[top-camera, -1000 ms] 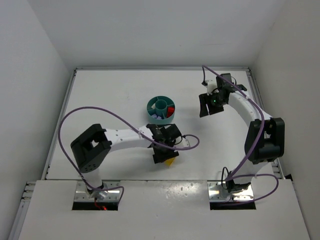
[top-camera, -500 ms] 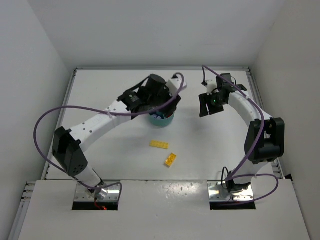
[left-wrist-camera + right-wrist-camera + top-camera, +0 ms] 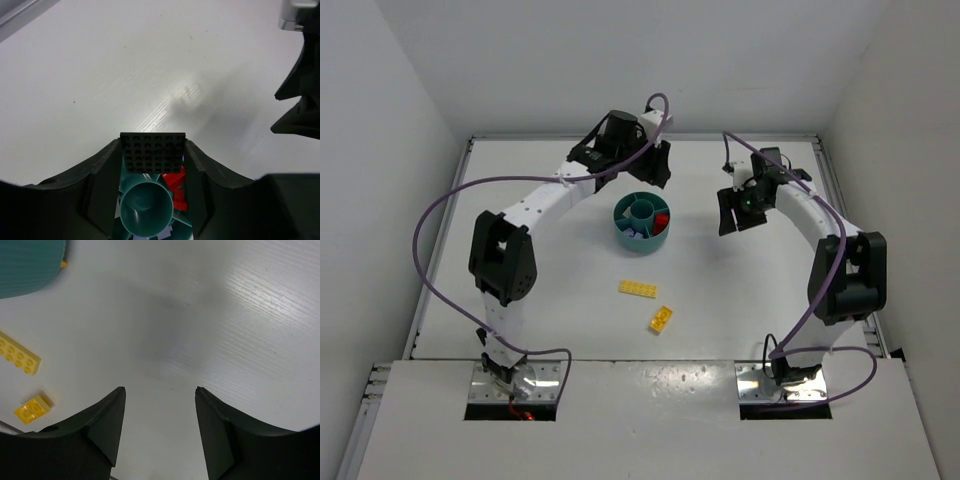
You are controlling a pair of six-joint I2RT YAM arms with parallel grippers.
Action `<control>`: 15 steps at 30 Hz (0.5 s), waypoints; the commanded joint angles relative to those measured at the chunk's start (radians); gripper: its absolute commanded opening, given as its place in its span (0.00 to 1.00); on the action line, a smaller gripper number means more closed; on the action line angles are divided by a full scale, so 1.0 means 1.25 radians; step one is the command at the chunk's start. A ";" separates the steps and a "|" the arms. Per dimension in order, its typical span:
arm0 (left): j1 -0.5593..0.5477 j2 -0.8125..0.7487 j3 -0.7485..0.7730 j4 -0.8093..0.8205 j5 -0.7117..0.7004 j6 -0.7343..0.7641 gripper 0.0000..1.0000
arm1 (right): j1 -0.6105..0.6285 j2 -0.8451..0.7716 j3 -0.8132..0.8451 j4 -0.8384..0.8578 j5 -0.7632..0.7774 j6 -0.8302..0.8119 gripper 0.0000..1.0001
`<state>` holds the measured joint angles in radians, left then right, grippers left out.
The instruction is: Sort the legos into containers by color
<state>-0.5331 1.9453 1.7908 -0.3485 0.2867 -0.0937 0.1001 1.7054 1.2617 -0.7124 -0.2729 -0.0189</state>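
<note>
The round teal dish (image 3: 623, 222) stands mid-table, with red bricks (image 3: 662, 220) and pale purple bricks (image 3: 638, 234) in its sections. Two yellow bricks lie loose nearer the arms: a long plate (image 3: 638, 288) and a small one (image 3: 662, 319). My left gripper (image 3: 648, 168) hovers over the dish's far rim. In the left wrist view the left gripper (image 3: 152, 150) is shut on a dark studded plate (image 3: 152, 152) above the central cup (image 3: 147, 210) and red bricks (image 3: 176, 182). My right gripper (image 3: 734, 213) is open and empty, as the right wrist view (image 3: 160, 392) shows.
The right wrist view shows the dish's wall (image 3: 27, 265), the long yellow plate (image 3: 17, 359) and the small yellow brick (image 3: 32, 407) to its left. White walls enclose the table on three sides. The right arm (image 3: 300, 100) shows in the left wrist view.
My left arm has swung from the yellow bricks near the front, over the dish, to its far side. Both yellow bricks now lie uncovered. The right arm has not moved.
</note>
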 commanded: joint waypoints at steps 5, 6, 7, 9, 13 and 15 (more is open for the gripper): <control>0.014 0.019 0.025 0.079 0.041 -0.060 0.27 | -0.003 0.025 0.036 0.007 -0.005 -0.007 0.59; 0.014 0.019 0.016 0.079 0.041 -0.060 0.27 | -0.003 0.025 0.036 0.007 -0.005 -0.007 0.59; 0.014 0.027 0.015 0.087 0.041 -0.067 0.27 | -0.003 0.025 0.036 0.007 -0.005 -0.007 0.59; 0.014 0.035 0.008 0.095 0.050 -0.067 0.27 | -0.003 0.025 0.036 0.007 -0.005 -0.007 0.59; 0.014 0.050 -0.011 0.095 0.050 -0.067 0.27 | -0.003 0.025 0.036 0.007 -0.005 -0.007 0.59; 0.014 0.050 -0.026 0.102 0.041 -0.067 0.27 | -0.003 0.025 0.036 0.007 -0.005 -0.007 0.59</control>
<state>-0.5125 1.9980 1.7805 -0.2626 0.3275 -0.1638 0.1001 1.7351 1.2667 -0.7124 -0.2729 -0.0189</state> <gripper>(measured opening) 0.531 0.585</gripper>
